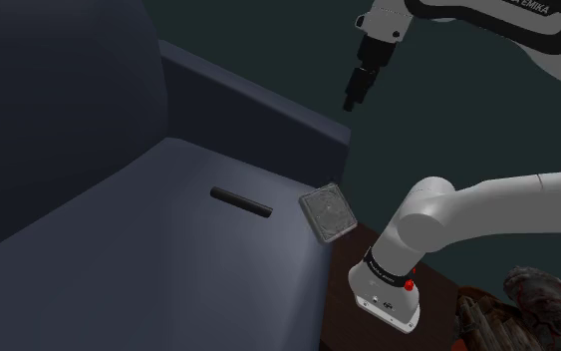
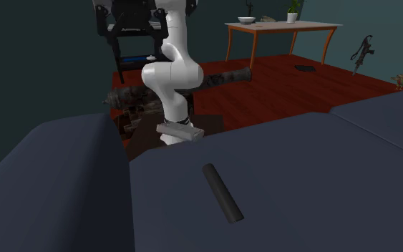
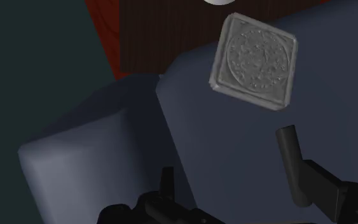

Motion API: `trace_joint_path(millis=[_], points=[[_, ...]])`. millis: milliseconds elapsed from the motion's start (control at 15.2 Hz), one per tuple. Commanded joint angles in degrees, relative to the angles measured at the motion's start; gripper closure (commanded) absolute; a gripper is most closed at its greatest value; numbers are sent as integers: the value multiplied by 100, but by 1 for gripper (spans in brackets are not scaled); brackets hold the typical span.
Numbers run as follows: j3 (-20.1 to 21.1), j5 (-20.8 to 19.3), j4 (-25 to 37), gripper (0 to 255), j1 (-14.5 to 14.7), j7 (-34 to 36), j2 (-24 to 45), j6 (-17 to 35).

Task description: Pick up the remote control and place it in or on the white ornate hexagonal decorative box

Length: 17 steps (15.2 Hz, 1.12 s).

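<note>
The remote control [image 1: 241, 200] lies flat on the seat cushion of a dark blue-grey sofa [image 1: 119, 259], near the seat's front edge. It is a short way from the box [image 1: 328, 212] and not touching it. The box is drawn grey and looks four-sided with rounded corners, with a round ornate relief on its lid. The remote is a slim dark bar. In the shoulder view its long axis runs from upper left to lower right, so the lower-right end points roughly at the box. It will probably handle as a light, stiff thing with a smooth casing that could slip, and the soft cushion beneath may give under pressure. The best hold is likely across the narrow width near the middle, with the fingers set crosswise to the long axis. The gripper [image 1: 353, 98] hangs well above the sofa's seat. In the wrist view its fingers [image 3: 166, 181] stand apart, released, grasping nothing.
</note>
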Motion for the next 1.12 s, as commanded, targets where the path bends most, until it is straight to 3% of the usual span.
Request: trace_joint_path(millis=[0,528,1056], points=[[0,0,0,0,0,0,0,0],[289,407,-949,0,300,224,473,1338],[618,810,-1490,0,644,374,1415,2768]])
